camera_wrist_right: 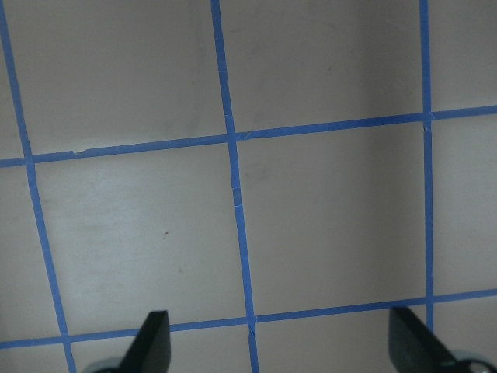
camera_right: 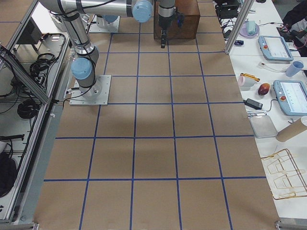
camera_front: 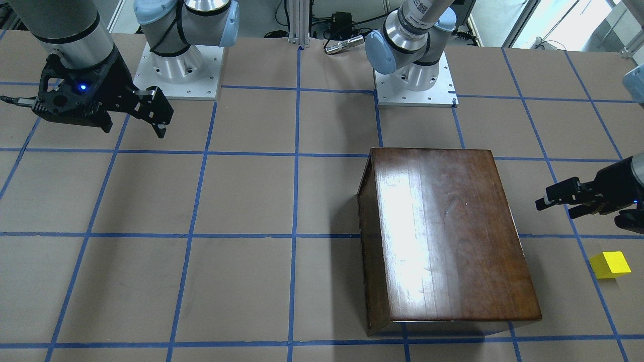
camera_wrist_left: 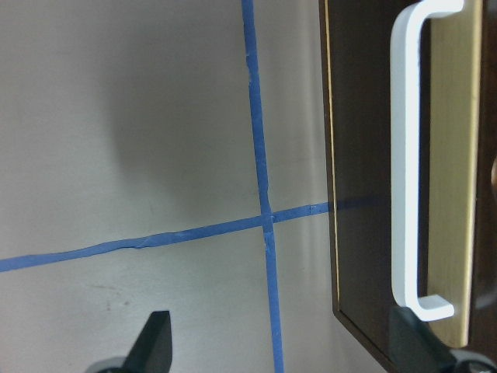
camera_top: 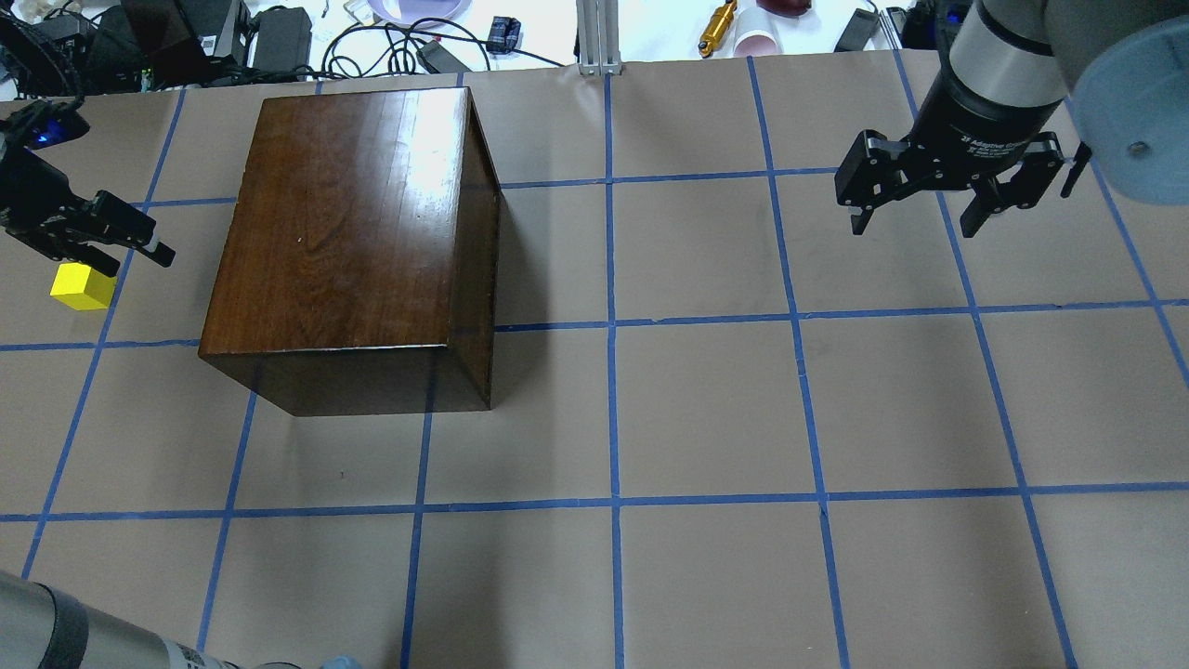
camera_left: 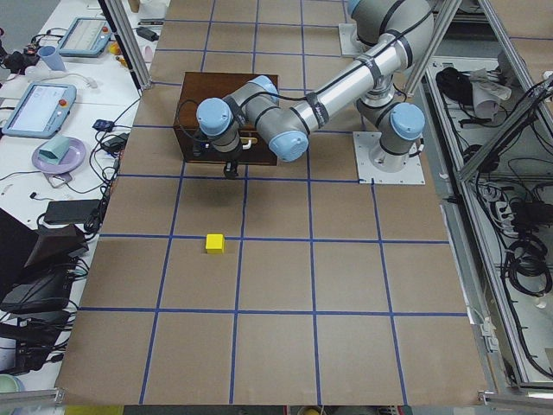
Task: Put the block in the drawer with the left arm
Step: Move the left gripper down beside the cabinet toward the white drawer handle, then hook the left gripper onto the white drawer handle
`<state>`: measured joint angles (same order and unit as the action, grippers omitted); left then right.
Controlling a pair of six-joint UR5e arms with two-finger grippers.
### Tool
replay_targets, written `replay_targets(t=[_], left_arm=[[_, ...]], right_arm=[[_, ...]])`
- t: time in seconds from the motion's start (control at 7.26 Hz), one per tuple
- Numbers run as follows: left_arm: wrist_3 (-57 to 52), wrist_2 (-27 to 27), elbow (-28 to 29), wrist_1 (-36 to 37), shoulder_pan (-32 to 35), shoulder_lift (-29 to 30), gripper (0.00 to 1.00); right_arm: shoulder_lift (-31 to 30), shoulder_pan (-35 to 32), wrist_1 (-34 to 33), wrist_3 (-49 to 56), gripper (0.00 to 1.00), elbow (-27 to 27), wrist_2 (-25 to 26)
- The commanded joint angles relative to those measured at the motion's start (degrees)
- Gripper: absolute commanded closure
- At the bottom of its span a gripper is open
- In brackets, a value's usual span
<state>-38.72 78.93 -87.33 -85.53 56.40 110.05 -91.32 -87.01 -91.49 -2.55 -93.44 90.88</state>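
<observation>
The yellow block [camera_top: 82, 286] sits on the table left of the dark-brown wooden box [camera_top: 353, 232]; it also shows in the front view [camera_front: 610, 265] and the left side view [camera_left: 214, 244]. No pale drawer tray shows; the box looks closed. My left gripper [camera_top: 130, 246] is open and empty, hovering between the block and the box's end, fingers pointing down at the table. The left wrist view shows its fingertips [camera_wrist_left: 159, 338] apart and the box's end with a white handle [camera_wrist_left: 408, 155]. My right gripper [camera_top: 920, 223] is open and empty, far to the right.
The table is brown paper with a blue tape grid [camera_front: 294, 201]. The arm bases [camera_front: 415, 80] stand at the robot's edge. Cables and devices [camera_top: 279, 37] lie beyond the far edge. The right wrist view shows only bare table [camera_wrist_right: 233, 194].
</observation>
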Motion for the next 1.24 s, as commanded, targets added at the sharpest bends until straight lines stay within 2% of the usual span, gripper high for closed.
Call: replay_targets(t=[0.0, 0.28, 1.1], left_arm=[[2.8, -0.4, -0.4, 1.3, 1.5, 0.7, 0.00], [5.1, -4.3, -0.8, 1.5, 1.9, 1.6, 0.00], [5.2, -4.3, -1.0, 1.6, 2.4, 3.0, 0.00]], right_arm=[[0.0, 0.0, 0.0, 0.0, 0.00, 0.0, 0.0], [0.0, 0.0, 0.0, 0.0, 0.00, 0.0, 0.0], [0.0, 0.0, 0.0, 0.0, 0.00, 0.0, 0.0]])
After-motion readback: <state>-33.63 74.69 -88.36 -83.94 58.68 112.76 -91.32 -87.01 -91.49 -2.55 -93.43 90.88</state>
